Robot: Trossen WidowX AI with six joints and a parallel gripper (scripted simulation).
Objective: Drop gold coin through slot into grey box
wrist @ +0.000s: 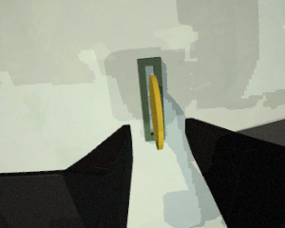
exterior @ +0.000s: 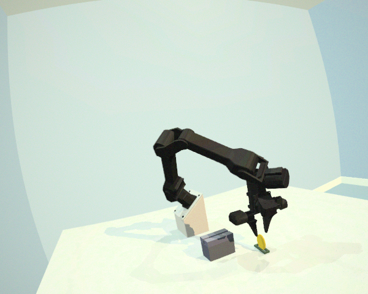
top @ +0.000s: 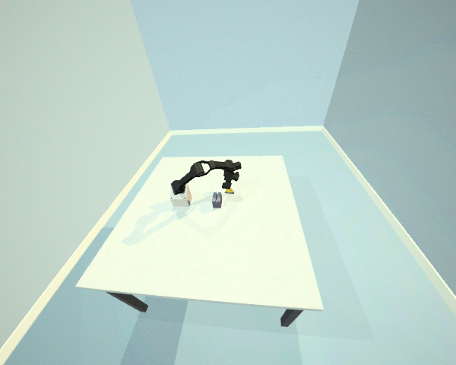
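- Standing on its edge in the dark-green holder (exterior: 262, 248), the gold coin (exterior: 260, 241) rests on the white table (exterior: 146, 266), to the right of the grey box in the exterior view and apart from it.
- In the wrist view the coin (wrist: 157, 110) appears nearly edge-on, a narrow yellow sliver running up and down the frame, lined up with the long axis of the holder (wrist: 146, 98). Its flat faces turn toward the left and right of that view, toward the two fingers.
- In the exterior view one broad yellow face shows, upright, with the holder's long side running toward the viewer and to the right.
- The gripper (exterior: 260, 229) points down just above the coin, its tips close to the coin's top rim but not touching it.
- The gripper's dark fingers stand partly apart, with a gap wider than the coin's thickness, and grasp nothing.
- The grey box (exterior: 217, 244) sits between the arm's pale base block (exterior: 192, 217) and the coin; the dark slot (exterior: 215, 235) runs across its lid.
- From the top view the coin (top: 229, 190) is a small yellow spot below the gripper, right of the box (top: 217, 199).
- No lettering or marking can be made out on the coin, holder or box.
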